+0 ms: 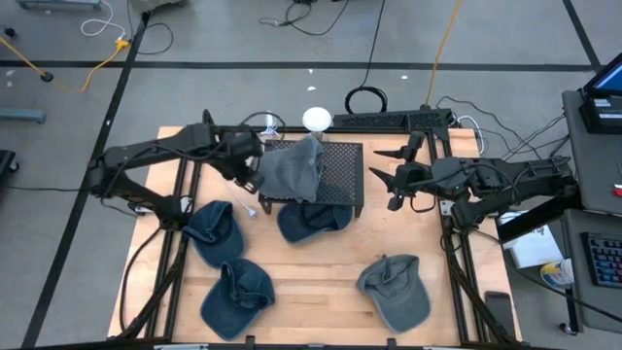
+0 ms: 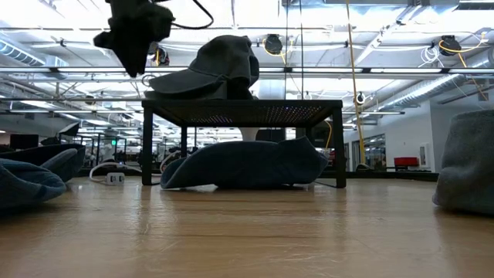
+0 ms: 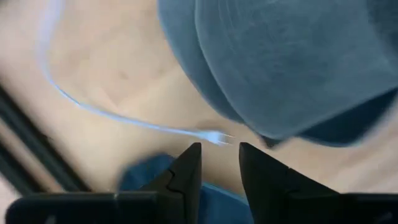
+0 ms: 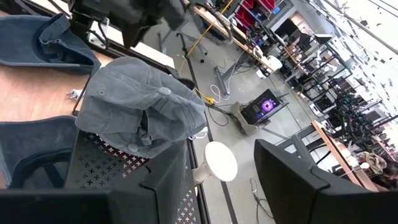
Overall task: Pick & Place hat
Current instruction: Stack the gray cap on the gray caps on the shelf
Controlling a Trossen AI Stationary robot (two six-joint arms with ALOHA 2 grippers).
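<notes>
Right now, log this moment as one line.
grey hat: on black stand | left gripper: beside hat, empty | right gripper: waiting right of stand, open

The wooden counter (image 1: 321, 267) carries a black perforated stand (image 1: 340, 175) near the middle of its far edge. 1 grey hat (image 1: 292, 167) lies on top of the stand, overhanging its left side. 1 blue hat (image 1: 313, 219) lies on the counter under the stand, poking out at its near side. 2 more blue hats lie toward the near left corner, one (image 1: 214, 231) beside the left edge, the other (image 1: 236, 297) closer to the near edge. 1 grey hat (image 1: 397, 290) lies toward the near right corner.
</notes>
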